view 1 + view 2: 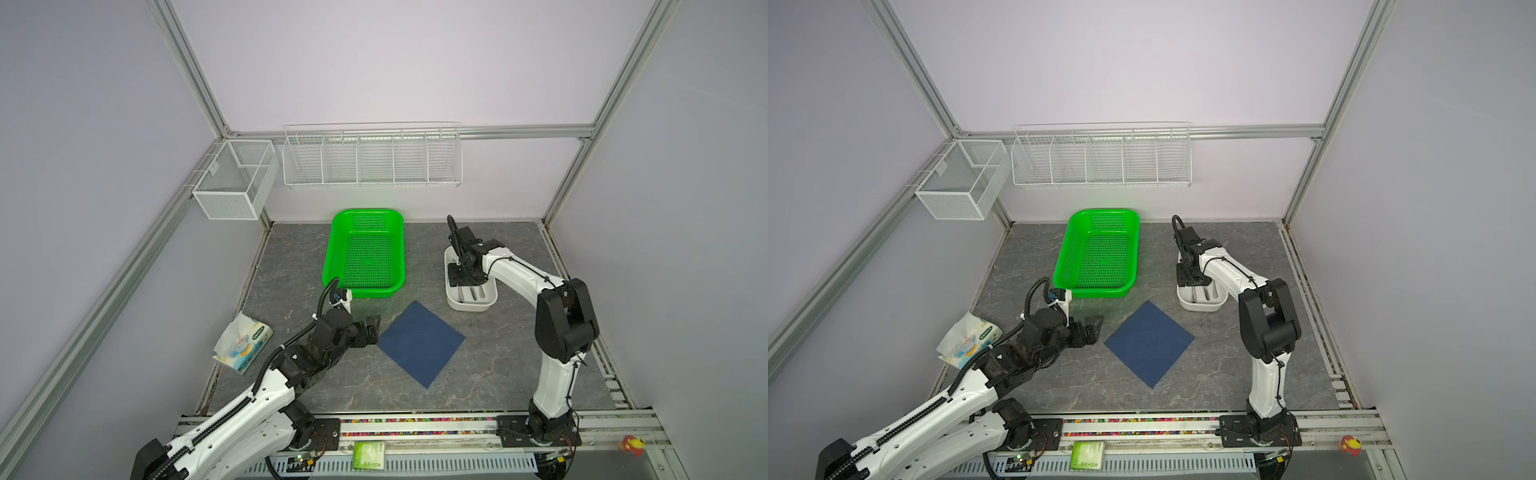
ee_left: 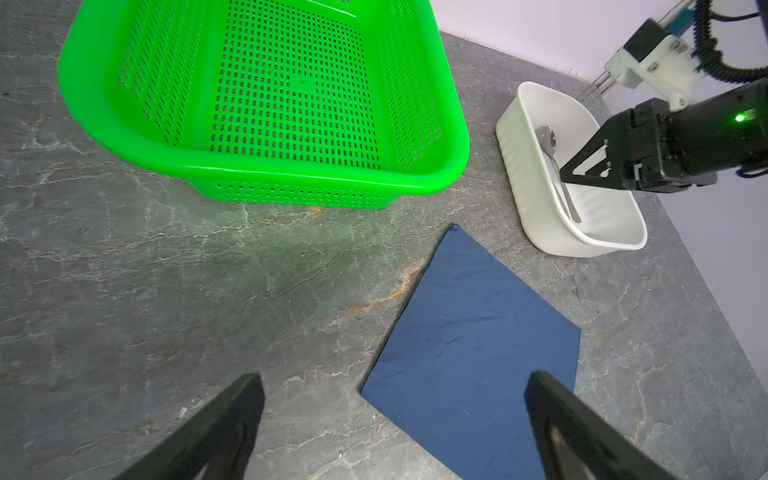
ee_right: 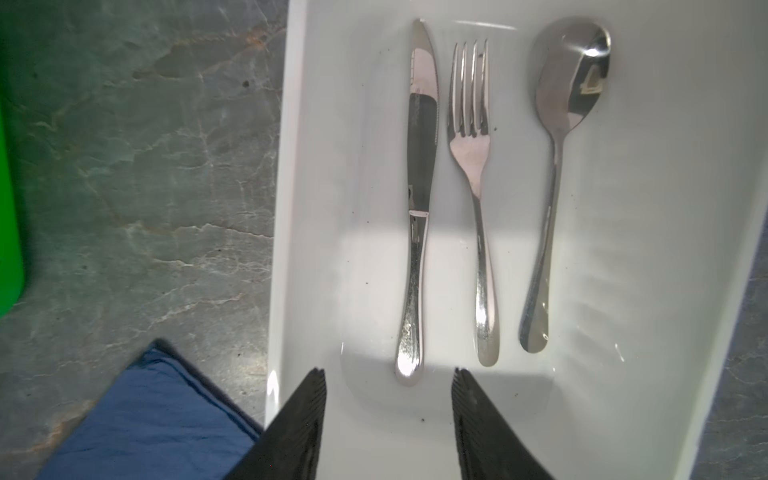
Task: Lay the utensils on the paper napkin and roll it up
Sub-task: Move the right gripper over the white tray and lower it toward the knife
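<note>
I am hanging my right gripper (image 3: pixel 388 370) down into the white tub (image 1: pixel 469 306), which is sitting right of the middle in both top views. Its jaws are standing partly apart with nothing pinched, and the end of the knife (image 3: pixel 419 187) handle is lying just between them. I think I am lining up here because the knife is the outside piece, so it is the easy one to grab first. The fork (image 3: pixel 478 232) and the spoon (image 3: pixel 552 199) are lying beside it. All three are side by side and not touching, so none is blocking another. The tub wall is close to one finger and may be getting in my way.

I am holding my left gripper (image 1: pixel 374 329) just beside the left corner of the paper napkin (image 1: pixel 420 343), jaws spread wide and empty. The napkin is lying flat like a diamond, below the middle of the frame, with nothing on it yet. I think I am waiting there to hold it down. The green basket (image 1: pixel 330 266) is sitting above the napkin and the tissue pack (image 1: pixel 243 343) at the lower left. Neither is standing between tub and napkin.
</note>
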You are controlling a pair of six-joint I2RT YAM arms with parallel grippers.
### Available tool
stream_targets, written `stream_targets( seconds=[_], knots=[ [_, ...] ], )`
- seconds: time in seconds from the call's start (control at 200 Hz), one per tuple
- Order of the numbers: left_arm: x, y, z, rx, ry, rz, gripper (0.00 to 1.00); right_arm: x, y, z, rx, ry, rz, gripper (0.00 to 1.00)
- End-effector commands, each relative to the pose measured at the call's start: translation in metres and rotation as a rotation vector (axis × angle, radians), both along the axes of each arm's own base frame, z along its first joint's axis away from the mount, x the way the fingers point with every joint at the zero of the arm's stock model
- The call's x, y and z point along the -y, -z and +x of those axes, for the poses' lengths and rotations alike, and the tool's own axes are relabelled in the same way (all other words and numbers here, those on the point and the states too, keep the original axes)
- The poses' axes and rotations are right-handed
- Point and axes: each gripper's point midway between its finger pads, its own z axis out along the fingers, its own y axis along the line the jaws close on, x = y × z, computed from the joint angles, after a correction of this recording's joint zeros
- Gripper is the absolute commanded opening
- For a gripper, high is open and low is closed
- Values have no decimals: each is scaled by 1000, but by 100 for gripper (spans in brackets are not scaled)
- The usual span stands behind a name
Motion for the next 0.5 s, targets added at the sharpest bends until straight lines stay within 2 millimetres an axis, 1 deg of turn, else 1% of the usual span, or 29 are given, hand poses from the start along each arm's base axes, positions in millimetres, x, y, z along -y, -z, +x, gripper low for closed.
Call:
stream_targets(
  seconds=[0.0,0.15,0.165,0.22,0.395,0.495],
  knots=[
    [2,-10,-1,-3,25,15,99,4,7,-6,-76,-52,-46,52],
    [3,-6,0,-15,26,18,99,4,17,-1,-132,-72,-76,52],
    [3,-5,0,-16,26,19,99,6,18,-6,-158,-73,-86,52],
    [5,-4,1,-22,29,24,99,9,22,-5,-175,-71,-93,52],
    [7,-3,3,-35,38,44,99,4,35,-6,-243,-101,-81,52],
    [9,-3,4,-40,42,46,99,5,42,-8,-275,-107,-96,51]
  ],
)
